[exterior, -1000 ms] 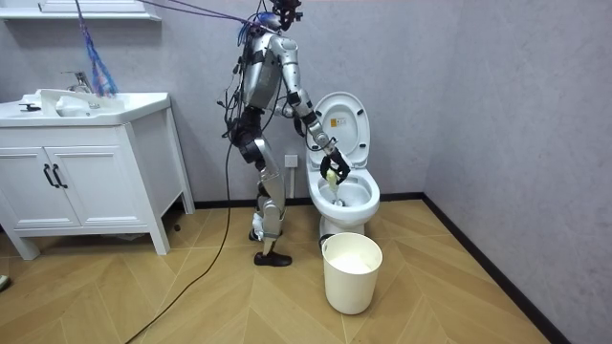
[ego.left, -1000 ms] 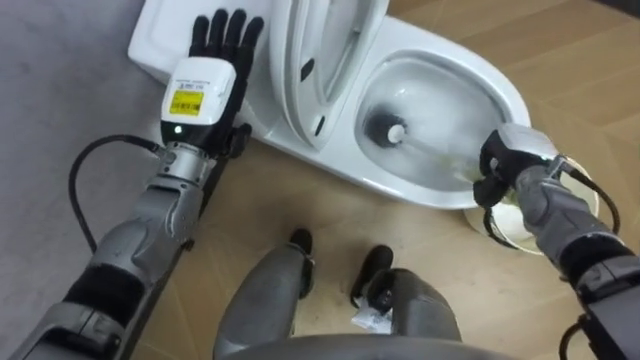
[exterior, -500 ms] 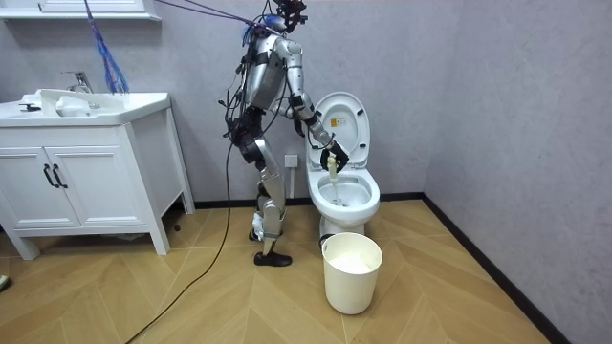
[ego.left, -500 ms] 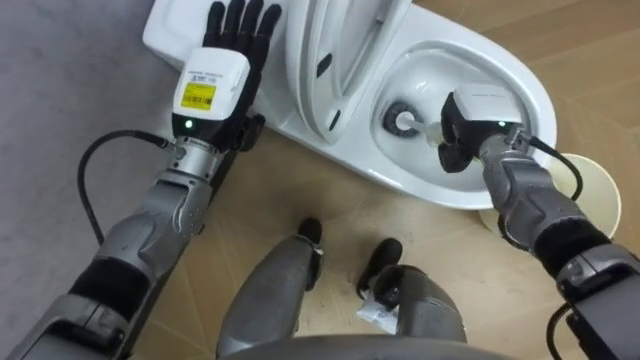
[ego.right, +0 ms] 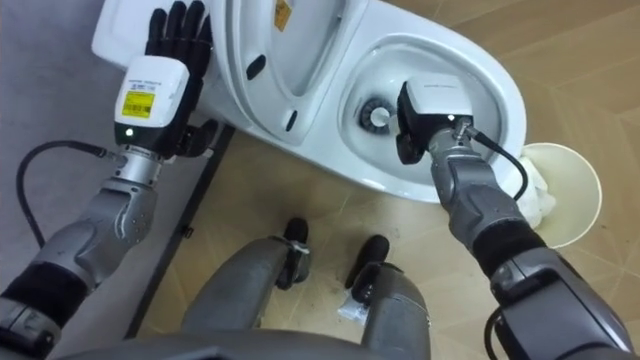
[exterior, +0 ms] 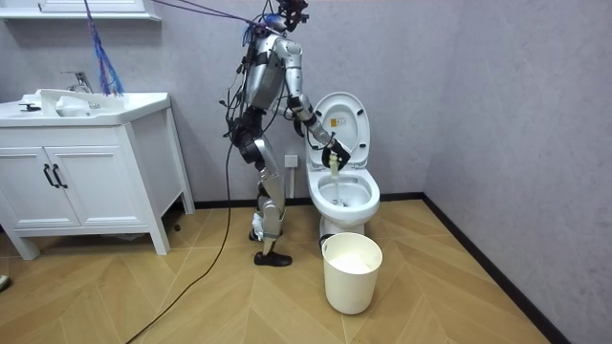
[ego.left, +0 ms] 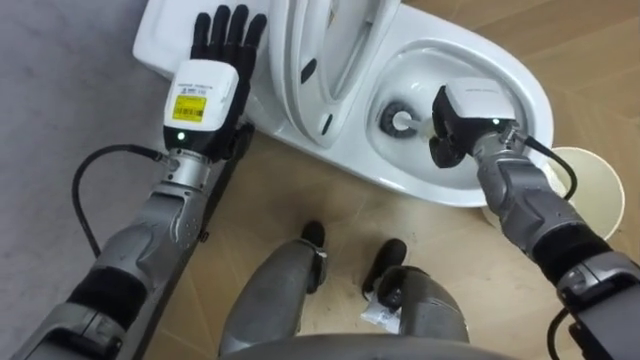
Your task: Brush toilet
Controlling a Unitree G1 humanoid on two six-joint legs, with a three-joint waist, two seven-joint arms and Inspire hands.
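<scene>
I stand facing the white toilet (ego.left: 525, 95), its lid and seat (ego.left: 320, 50) raised. My right hand (ego.left: 452, 140) hangs over the open bowl, fingers curled round the toilet brush. In the room view the brush's pale handle (exterior: 333, 169) points down from that hand (exterior: 331, 153) into the bowl. A dark round spot with a white centre (ego.left: 400, 120) lies at the bowl's bottom, just left of the hand; I cannot tell if it is the brush head. My left hand (ego.left: 225, 40) lies flat on the tank (ego.left: 155, 45), fingers straight.
A white bin (ego.left: 590, 185) with a liner stands on the wood floor right of the bowl, close to my right forearm; it also shows in the room view (exterior: 351, 272). A white vanity with a sink (exterior: 86, 162) stands at the room view's left.
My right hand has moved with the brush from the bowl's right rim to over the middle of the bowl. The left hand stays on the tank. The camera shifted slightly.
</scene>
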